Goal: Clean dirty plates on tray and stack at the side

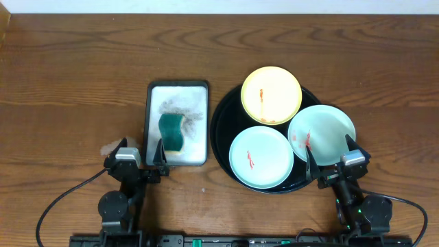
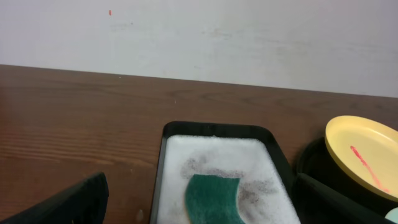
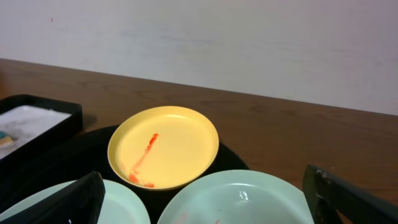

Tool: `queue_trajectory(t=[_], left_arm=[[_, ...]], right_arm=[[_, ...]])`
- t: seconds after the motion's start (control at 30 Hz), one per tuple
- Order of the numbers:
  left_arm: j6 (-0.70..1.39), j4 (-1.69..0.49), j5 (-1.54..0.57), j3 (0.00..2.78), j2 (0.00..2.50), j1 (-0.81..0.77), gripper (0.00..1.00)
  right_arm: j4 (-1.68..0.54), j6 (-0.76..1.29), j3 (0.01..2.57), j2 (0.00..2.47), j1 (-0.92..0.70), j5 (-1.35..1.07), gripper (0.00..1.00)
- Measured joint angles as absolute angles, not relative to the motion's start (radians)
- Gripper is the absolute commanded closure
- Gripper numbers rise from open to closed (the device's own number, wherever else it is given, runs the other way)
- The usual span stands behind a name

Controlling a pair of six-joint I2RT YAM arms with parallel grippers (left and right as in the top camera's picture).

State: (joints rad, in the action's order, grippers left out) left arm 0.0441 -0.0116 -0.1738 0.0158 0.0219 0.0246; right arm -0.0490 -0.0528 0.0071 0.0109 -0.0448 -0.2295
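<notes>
A wooden table [image 1: 68, 68] holds a large round black tray [image 1: 223, 127] right of centre, with a white sponge tray [image 1: 195, 147] and green sponge [image 1: 171, 132] just to its left. Three small plates lie on the black tray, all smeared red: a yellow plate [image 1: 271, 95] at the back and two mint plates [image 1: 260, 158] [image 1: 322, 134] in front. They look light, stiff and slick, probably best pinched at the raised edge. Both arms are raised at the near edge. The left gripper [image 1: 140, 147] faces the sponge tray and the right gripper [image 1: 331, 154] faces the plates, both with fingers spread wide, holding nothing.
</notes>
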Motion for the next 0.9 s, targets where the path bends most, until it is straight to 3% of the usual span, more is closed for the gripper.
queue_trajectory(t=[0.5, 0.73, 0.9], left_arm=[[0.044, -0.002, -0.21, 0.016, 0.022, 0.025, 0.06], [0.044, 0.025, -0.323, 0.022, 0.025, 0.025, 0.06], [0.049, -0.1, -0.348, 0.173, 0.103, 0.025, 0.06]], right_arm=[[-0.048, -0.053, 0.007, 0.011, -0.045, -0.236, 0.01], [0.067, -0.053, 0.019, 0.012, -0.045, -0.403, 0.01], [-0.073, -0.052, 0.171, 0.044, -0.045, -0.441, 0.01]])
